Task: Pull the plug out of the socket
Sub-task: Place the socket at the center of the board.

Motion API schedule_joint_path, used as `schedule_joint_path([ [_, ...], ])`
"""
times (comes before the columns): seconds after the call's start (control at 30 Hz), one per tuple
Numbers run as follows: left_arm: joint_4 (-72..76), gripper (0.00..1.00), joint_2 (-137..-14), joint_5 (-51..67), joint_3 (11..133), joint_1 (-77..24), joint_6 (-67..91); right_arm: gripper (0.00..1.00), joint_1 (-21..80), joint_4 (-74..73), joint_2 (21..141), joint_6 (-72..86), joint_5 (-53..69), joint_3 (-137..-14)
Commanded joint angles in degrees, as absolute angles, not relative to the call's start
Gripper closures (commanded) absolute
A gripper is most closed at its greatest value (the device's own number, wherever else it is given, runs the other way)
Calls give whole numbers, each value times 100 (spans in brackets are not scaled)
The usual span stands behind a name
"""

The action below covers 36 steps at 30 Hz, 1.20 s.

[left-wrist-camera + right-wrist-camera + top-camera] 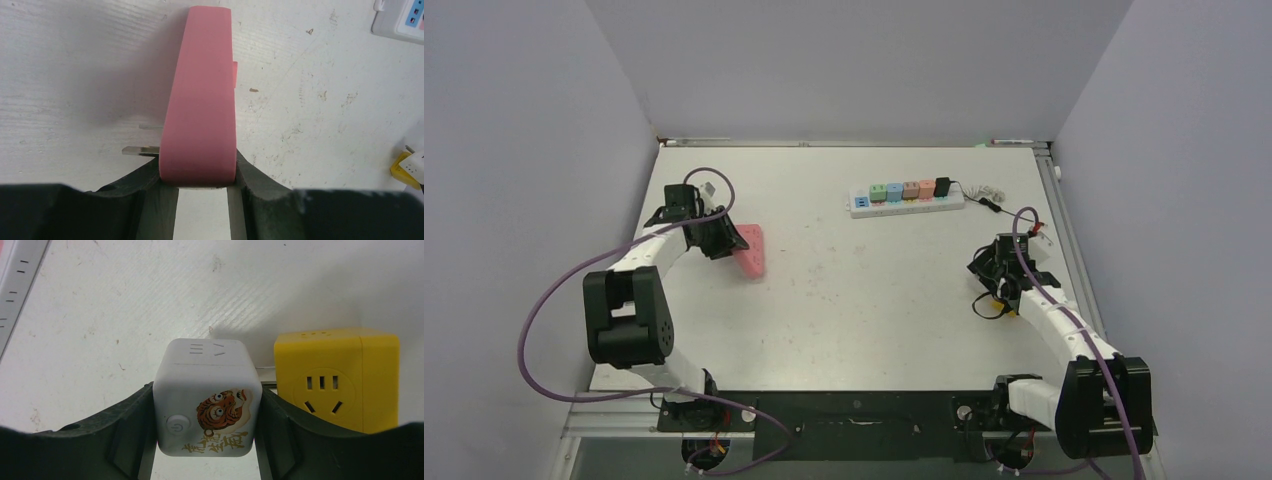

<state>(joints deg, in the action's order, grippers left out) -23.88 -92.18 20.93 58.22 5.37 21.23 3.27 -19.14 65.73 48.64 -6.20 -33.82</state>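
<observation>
Quick look at our setup. The left claw [729,243] is clenched on the pink plug [200,100], one finger on each flat side, gripping it at the near end. From the overhead view that pair sits at about 9 o'clock on the counter [854,300], well apart from the power strip [907,200]. A metal prong [141,150] sticks out of the plug's left side in the wrist view, right by the fingertip. We can't tell whether the plug rests on the counter or hangs just above it.

The power strip lies at roughly 12 o'clock, near the far edge. It has a row of small coloured plugs [902,190] sitting in it – green, blue, tan, orange – plus a black plug [942,187] at its right end. A thin cable [989,195] trails off toward 2 o'clock.

Over at 3 o'clock, the right claw [207,405] is grasping a white cube [207,395] with a cartoon tiger and a power button on its face. The fingers press on its left and right sides. A yellow socket cube [337,380] stands just beside it, at the white cube's 3 o'clock in the wrist view, with its socket holes facing the camera. There's only a narrow gap between the two – whether something joins them across it, we can't make out.
</observation>
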Motion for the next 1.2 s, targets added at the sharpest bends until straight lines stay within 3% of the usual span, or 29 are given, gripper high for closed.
schedule_joint_path([
  [0.0,-2314,72,-9371,2279,6187,581,2205,84,241,-1943,6496,4940,-1014,-3441],
  [0.17,-2385,58,-9515,2277,6241,597,2224,65,220,-1919,6559,4984,-1032,-3426],
  [0.4,-2382,38,-9499,2196,6239,624,2268,59,193,-1996,6493,5037,-1131,-3473],
  [0.53,-2426,28,-9487,2105,6266,650,2268,40,185,-2117,6377,5043,-1304,-3576],
  [0.73,-2556,13,-9354,1714,6287,754,2203,26,185,-2309,6151,5003,-1587,-3753],
  [0.97,-2732,3,-9054,973,6345,861,2031,12,183,-2406,5956,4861,-1779,-4004],
  [1.17,-2667,4,-8593,413,6273,816,1911,3,229,-1657,5900,4032,-1041,-4123],
])
